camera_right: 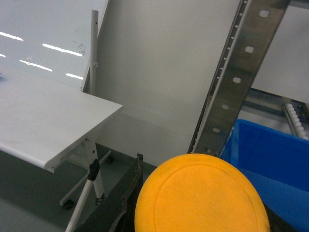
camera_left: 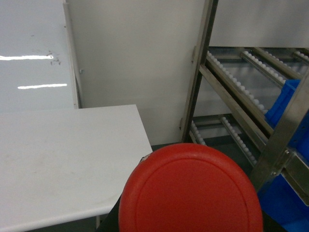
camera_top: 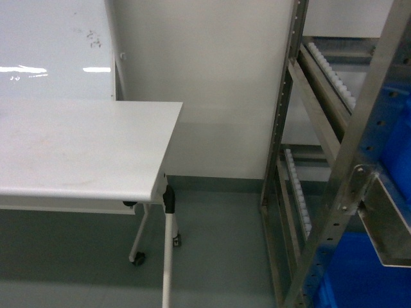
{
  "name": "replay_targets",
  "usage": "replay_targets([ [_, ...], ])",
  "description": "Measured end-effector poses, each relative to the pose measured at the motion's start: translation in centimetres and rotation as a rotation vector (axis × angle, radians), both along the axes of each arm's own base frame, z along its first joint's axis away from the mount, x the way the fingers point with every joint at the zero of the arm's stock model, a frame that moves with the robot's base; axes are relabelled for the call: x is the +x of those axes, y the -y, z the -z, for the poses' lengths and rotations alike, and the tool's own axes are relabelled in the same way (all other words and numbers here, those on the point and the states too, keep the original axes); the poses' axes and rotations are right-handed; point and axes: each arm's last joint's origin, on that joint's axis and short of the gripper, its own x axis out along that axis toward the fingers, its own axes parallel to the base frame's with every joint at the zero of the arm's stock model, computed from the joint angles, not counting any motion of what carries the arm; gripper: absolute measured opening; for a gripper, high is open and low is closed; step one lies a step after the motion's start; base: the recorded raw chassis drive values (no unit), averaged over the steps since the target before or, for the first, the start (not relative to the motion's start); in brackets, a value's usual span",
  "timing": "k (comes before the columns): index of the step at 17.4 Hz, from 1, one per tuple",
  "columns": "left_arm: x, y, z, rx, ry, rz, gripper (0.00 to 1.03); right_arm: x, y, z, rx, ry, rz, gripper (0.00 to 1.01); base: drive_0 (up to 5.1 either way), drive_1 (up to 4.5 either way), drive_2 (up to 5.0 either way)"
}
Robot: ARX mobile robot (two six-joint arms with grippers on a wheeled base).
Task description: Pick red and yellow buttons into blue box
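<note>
Red button [camera_left: 190,191] and yellow button [camera_right: 202,195] fill wrist views near table edge [camera_top: 168,154]; gripper states unclear.

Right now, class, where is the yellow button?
The yellow button fills the bottom of the right wrist view, close to the camera, with the blue box behind it on its right.

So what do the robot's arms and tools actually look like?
Little shows. The head view catches no arm. By the right wrist camera, a thin black finger peeks out beside the yellow button; by the left, only a dark sliver shows under the red button.
</note>
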Motion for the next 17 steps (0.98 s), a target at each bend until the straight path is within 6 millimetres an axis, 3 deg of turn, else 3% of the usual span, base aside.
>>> replay_targets([
  [17, 0.05, 0.06, 0.05, -0.001, -0.003, 0.004, 0.24, 0.0, 0.0, -0.01, 0.0, 0.001, 0.001, 0.36, 4.9, -2.83, -2.0],
])
